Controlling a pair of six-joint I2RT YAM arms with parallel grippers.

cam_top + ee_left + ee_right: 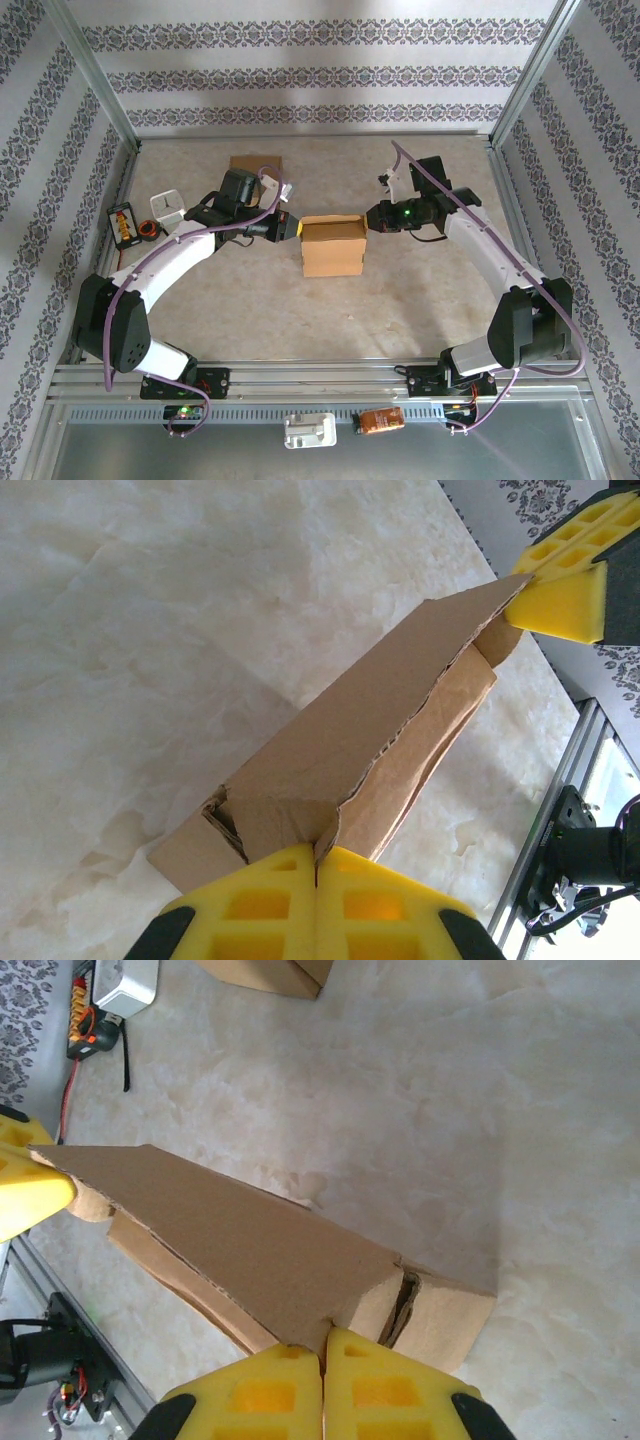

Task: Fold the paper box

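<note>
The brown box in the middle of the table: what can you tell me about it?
The box is plain brown corrugated cardboard, small and rectangular, resting on the pale mottled table between the two arms. Its top is not yet flat: a long flap slopes over it, its edge rough and wavy. The left fingers pinch the flap at one end, the right fingers at the other, both shut on it.

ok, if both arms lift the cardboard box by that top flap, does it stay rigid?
Probably not: the flap is thin corrugated card, pinched only at its ends by the left end effector and right end effector, so it likely bends at the crease. The paper box looks light, and tall and narrow enough to tip easily.
</note>
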